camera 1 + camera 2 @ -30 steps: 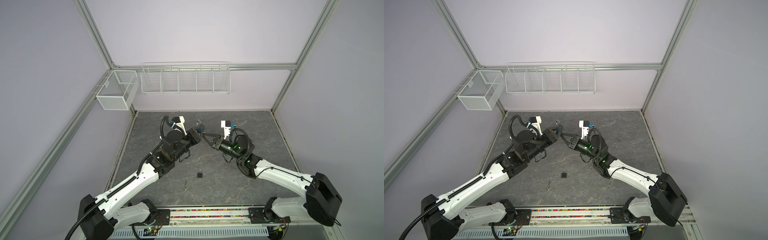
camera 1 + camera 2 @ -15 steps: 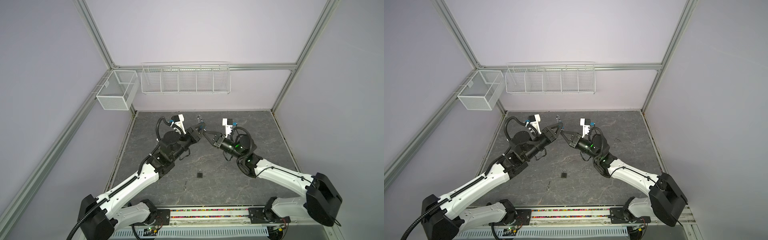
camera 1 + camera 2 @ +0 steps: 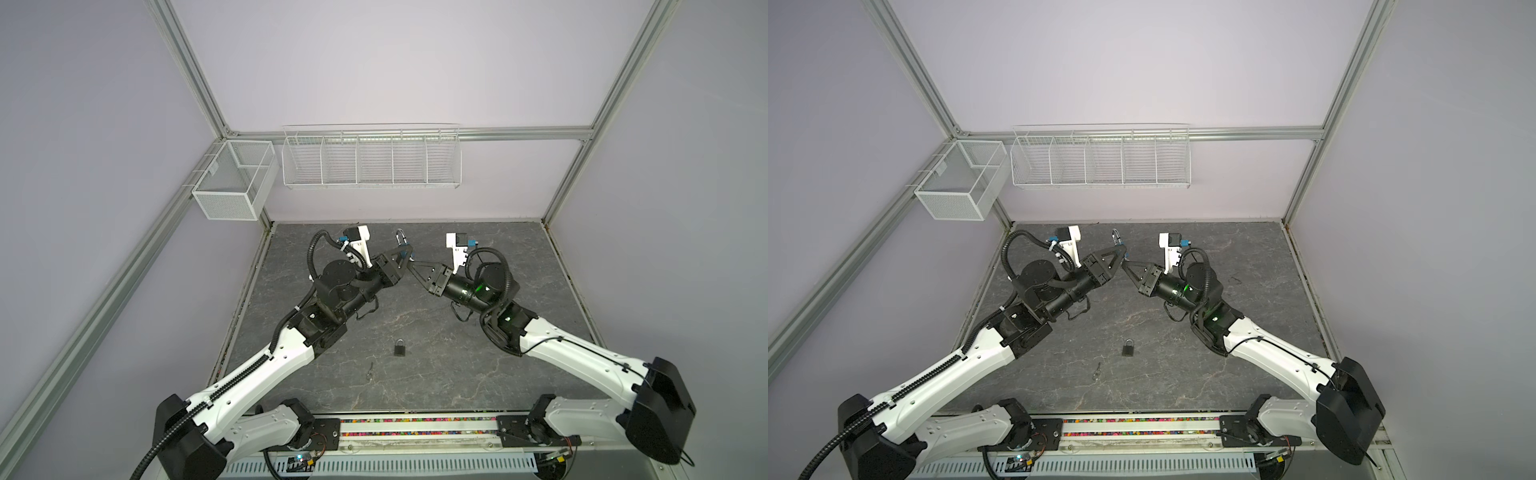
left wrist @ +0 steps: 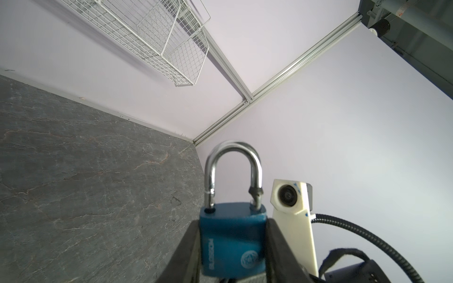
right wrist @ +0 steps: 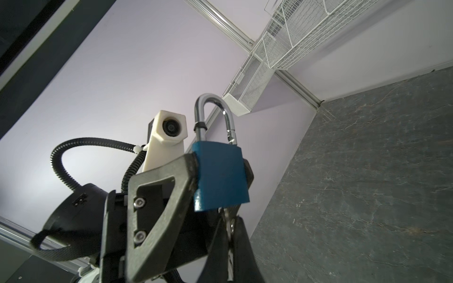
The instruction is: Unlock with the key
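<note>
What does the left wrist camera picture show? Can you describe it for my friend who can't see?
A blue padlock with a shiny silver shackle sticking out is clamped in the left gripper. Behind it are a grey stone-look tabletop, pale lilac walls, a white wire basket and the other arm's white wrist camera.

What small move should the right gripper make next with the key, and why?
Probably opening its fingers to let go of the key, which the right gripper pinches at the underside of the blue padlock clamped by the left gripper. The shackle shows its free leg's notch, and the tip seems to sit at the hole, so the padlock looks already unlocked.
</note>
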`<state>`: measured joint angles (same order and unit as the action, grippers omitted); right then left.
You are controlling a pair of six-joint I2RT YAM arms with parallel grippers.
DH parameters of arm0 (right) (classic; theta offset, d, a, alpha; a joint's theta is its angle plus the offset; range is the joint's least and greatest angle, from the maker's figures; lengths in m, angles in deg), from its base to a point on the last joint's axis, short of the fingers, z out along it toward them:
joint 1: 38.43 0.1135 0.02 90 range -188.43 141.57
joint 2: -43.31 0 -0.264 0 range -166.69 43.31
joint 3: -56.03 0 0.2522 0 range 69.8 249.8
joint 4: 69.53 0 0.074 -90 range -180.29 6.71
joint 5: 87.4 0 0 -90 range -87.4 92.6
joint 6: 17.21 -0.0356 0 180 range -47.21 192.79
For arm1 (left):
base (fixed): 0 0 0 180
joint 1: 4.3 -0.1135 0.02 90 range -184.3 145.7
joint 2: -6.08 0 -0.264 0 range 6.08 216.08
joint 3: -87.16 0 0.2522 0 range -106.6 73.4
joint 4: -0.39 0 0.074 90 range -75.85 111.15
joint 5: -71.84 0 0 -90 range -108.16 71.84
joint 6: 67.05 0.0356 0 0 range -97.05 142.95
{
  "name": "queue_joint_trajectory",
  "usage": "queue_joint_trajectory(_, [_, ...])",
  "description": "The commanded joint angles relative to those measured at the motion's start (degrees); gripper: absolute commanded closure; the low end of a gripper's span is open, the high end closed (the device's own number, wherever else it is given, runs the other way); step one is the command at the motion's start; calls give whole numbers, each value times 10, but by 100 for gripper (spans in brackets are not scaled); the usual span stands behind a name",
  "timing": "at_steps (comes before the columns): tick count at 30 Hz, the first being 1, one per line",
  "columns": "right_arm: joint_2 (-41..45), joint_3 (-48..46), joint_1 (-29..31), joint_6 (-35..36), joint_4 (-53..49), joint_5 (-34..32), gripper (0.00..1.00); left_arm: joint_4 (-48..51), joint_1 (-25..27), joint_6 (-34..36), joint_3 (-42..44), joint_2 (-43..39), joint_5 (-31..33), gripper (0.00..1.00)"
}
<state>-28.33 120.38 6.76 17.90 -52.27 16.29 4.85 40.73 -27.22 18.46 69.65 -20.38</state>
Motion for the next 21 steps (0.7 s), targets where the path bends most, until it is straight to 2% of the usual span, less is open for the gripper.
queue_joint_trajectory(1, [13, 25, 22, 82, -23, 18, 94, 65, 15, 17, -8, 4, -4, 100])
queue_joint_trajectory(7, [2, 24, 27, 109, -52, -3, 89, 73, 15, 27, -16, 5, 30, 100])
queue_joint_trajectory(10, [5, 21, 30, 122, -67, -17, 80, 95, 15, 40, -22, 3, 54, 100])
queue_joint_trajectory(14, [14, 21, 35, 145, -97, -32, 74, 140, 15, 64, -30, -2, 84, 100])
queue_joint_trajectory(21, [4, 25, 36, 157, -119, -39, 74, 144, 14, 63, -24, -8, 72, 100])
